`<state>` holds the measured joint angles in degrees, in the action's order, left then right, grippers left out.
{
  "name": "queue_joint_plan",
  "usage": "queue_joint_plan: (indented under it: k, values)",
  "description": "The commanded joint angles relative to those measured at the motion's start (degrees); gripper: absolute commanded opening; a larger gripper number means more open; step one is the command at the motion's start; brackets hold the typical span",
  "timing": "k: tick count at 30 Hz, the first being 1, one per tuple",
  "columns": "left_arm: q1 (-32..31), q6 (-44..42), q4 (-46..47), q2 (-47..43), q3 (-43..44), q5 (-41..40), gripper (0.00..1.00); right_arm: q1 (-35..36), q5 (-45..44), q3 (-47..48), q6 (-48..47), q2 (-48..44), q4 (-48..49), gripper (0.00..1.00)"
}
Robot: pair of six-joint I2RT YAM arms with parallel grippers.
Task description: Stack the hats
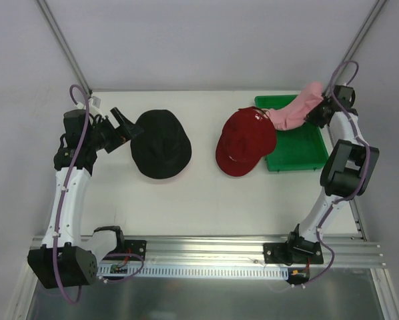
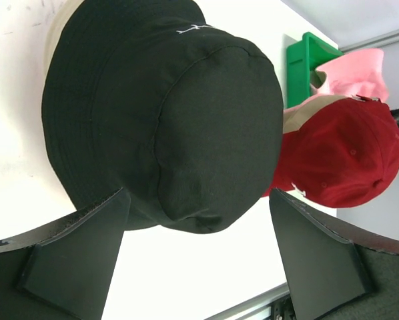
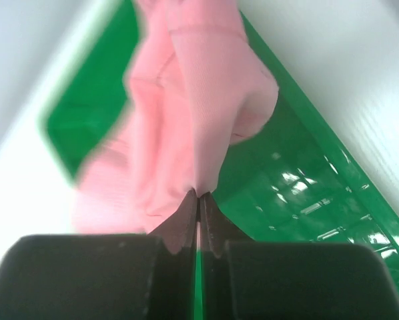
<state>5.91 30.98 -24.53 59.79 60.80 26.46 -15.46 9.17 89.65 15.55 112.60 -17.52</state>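
Note:
The black hat (image 1: 161,143) lies left of centre on the table; in the left wrist view (image 2: 166,113) a cream edge (image 2: 53,37) shows under it. The red cap (image 1: 246,140) lies right of centre, with a tan edge (image 2: 307,115) under it. My left gripper (image 1: 123,127) is open and empty, just left of the black hat, its jaws wide apart (image 2: 199,260). My right gripper (image 1: 314,113) is shut on the pink hat (image 1: 294,110), holding it above the green tray's far edge. In the right wrist view the pink hat (image 3: 186,100) hangs from the closed gripper (image 3: 199,197).
The green tray (image 1: 299,153) sits at the back right, with the red cap's crown touching its left side; it also shows in the left wrist view (image 2: 303,60) and the right wrist view (image 3: 299,180). A metal rail (image 1: 206,250) runs along the near edge.

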Motion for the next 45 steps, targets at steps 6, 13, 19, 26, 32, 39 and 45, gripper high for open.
queue_joint_plan:
  k: [6, 13, 19, 26, 32, 39, 45]
  values:
    - [-1.2, -0.5, 1.1, 1.4, 4.0, 1.5, 0.83, 0.8, -2.8, 17.0, -0.1, -12.6, -8.1, 0.00]
    - [-1.2, 0.1, 1.8, 2.3, 5.5, 4.7, 0.78, 2.3, 0.1, 26.5, -0.9, -16.8, -12.3, 0.00]
    - [-1.2, 2.1, 3.0, 2.5, 7.6, 7.9, 0.84, 6.5, 7.8, 36.6, -0.2, -18.9, -16.0, 0.00]
    - [-1.2, 9.2, 9.4, 2.4, 10.9, 13.4, 0.97, 14.4, 12.4, 38.1, 5.1, -23.7, -13.2, 0.00]
    - [-1.2, 26.2, 27.6, 2.4, 7.4, 21.1, 0.99, 23.5, 13.7, 38.7, 8.5, -24.8, -10.3, 0.00]
    - [-1.8, 43.3, 48.3, 2.1, 0.6, 24.3, 0.99, 35.0, 14.4, 40.9, 10.1, -21.7, -7.5, 0.00]
    - [-4.2, 46.1, 50.3, -0.1, -2.4, 20.1, 0.99, 40.7, 18.0, 46.3, 12.4, -15.2, -6.9, 0.00]
